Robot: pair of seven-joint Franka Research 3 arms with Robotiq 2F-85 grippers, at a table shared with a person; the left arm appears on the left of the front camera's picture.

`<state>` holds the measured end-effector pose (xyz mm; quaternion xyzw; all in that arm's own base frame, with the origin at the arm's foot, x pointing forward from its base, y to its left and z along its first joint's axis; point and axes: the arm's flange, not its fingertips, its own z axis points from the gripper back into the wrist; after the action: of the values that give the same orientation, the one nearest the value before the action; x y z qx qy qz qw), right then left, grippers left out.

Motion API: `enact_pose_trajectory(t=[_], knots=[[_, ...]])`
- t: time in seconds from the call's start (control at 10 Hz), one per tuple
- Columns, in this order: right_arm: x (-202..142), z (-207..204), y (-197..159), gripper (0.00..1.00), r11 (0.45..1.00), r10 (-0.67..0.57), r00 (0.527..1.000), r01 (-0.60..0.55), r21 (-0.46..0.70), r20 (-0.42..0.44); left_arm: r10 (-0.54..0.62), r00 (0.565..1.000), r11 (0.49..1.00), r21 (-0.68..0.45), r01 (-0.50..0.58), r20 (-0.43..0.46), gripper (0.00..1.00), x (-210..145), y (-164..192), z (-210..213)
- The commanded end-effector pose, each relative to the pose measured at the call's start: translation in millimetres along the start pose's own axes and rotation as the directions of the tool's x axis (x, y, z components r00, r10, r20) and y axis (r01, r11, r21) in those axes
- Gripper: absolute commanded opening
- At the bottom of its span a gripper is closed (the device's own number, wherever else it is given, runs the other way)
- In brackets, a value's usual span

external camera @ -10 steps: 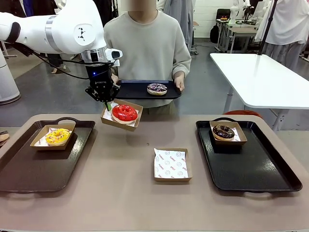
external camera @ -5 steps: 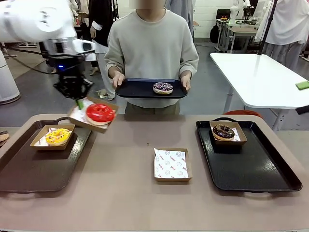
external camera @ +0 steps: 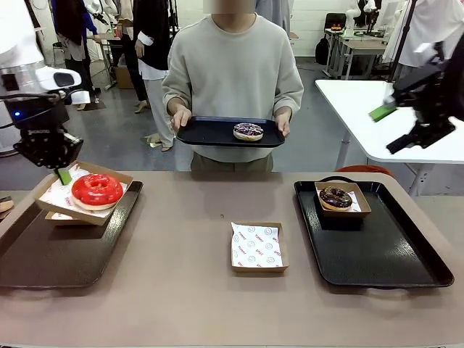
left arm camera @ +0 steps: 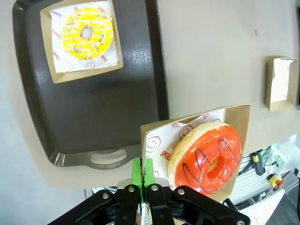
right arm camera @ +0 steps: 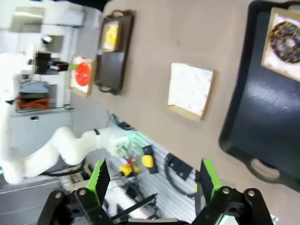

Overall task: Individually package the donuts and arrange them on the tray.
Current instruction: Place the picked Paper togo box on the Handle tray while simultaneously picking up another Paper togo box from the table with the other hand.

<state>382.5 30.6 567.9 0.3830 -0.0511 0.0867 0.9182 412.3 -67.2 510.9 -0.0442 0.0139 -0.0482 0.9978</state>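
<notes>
Left claw (left arm camera: 143,176): pinching box (left arm camera: 236,118) rim, red donut (left arm camera: 206,157) beside pads, above left tray (left arm camera: 93,108) | Right claw (right arm camera: 153,180): spread, empty | Done: yellow donut (left arm camera: 87,32), chocolate donut (external camera: 336,196) boxed, trayed | Left: sprinkled donut (external camera: 248,131) unboxed.

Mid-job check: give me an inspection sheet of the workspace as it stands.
Surface: brown table, black left tray and right tray on it.
Job's things: yellow-iced donut boxed on left tray; red-glazed donut in a cardboard box held above that tray; chocolate donut boxed on right tray; sprinkled donut on the person's tray; empty lined box mid-table.
Clutter: nothing seen.
Grippers: left gripper shut on the cardboard box's edge; right gripper open, raised, empty.
Cables: wiring below the table's near edge.
Surroundings: person at the far side; white table behind.
</notes>
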Motion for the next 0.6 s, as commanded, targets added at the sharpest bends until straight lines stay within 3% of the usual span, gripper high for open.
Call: enact_pose_trajectory(t=[0.0, 0.5], knots=[[-3.7, -40.2, 8.3, 1.0, 0.99, 0.004, 1.0, -0.001, -0.139, 0.024, 0.002, 0.998, 1.0, 0.01, -0.003, 0.067, 0.01, -17.1, 16.0, -18.2], [-15.5, -118.9, 16.1, 1.0, 0.969, 0.023, 1.0, -0.023, -0.247, -0.002, -0.021, 0.999, 0.999, 0.046, 0.019, 0.044, 0.01, -28.8, 44.9, -57.7]])
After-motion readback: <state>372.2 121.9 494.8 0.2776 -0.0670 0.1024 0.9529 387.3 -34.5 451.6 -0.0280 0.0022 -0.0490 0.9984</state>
